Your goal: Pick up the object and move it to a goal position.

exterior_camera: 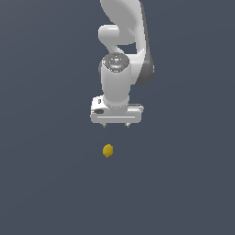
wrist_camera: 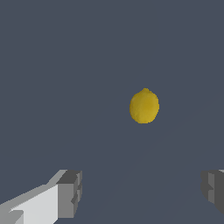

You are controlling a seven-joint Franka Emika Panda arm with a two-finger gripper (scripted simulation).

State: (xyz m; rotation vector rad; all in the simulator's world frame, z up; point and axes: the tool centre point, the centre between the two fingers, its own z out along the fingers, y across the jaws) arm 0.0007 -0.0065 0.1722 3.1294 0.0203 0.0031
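The object [exterior_camera: 108, 150] is a small yellow-orange, lemon-like lump lying alone on the flat dark grey surface, seen also in the wrist view as a rounded faceted lump [wrist_camera: 144, 106]. My white gripper [exterior_camera: 116, 125] hangs above the surface, a short way beyond the object and slightly toward the exterior view's right. Its two fingers stand wide apart with nothing between them; the wrist view shows the grey fingertips [wrist_camera: 70, 194] far from each other and the object ahead of them, not between them.
The white arm [exterior_camera: 123, 41] rises behind the gripper toward the top of the exterior view. Plain dark grey ground [exterior_camera: 46, 183] stretches all around.
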